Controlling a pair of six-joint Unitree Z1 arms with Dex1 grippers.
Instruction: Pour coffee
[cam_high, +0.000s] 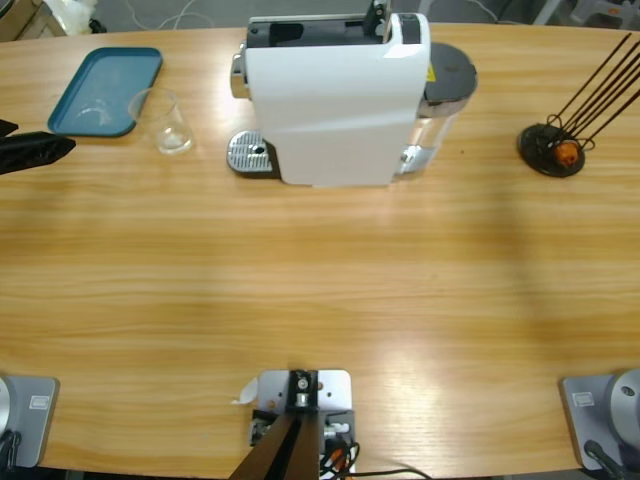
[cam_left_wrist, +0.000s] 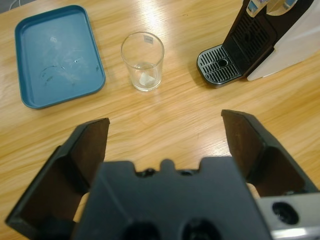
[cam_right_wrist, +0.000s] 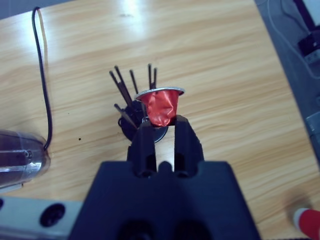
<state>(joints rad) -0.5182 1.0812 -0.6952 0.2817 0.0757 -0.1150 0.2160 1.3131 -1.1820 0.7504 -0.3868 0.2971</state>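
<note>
Meanwhile the left gripper (cam_left_wrist: 165, 132) gapes wide before the empty glass (cam_left_wrist: 143, 61) — the right gripper (cam_right_wrist: 160, 131) pinches a red capsule (cam_right_wrist: 160, 106).

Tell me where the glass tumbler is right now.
In the high view, the glass tumbler stands on the table's far left, between the blue tray and the coffee machine's drip grille, ahead of the open left tool.

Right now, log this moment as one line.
left end effector: open, facing empty glass | right end effector: shut on red capsule | coffee machine: drip tray bare
</note>
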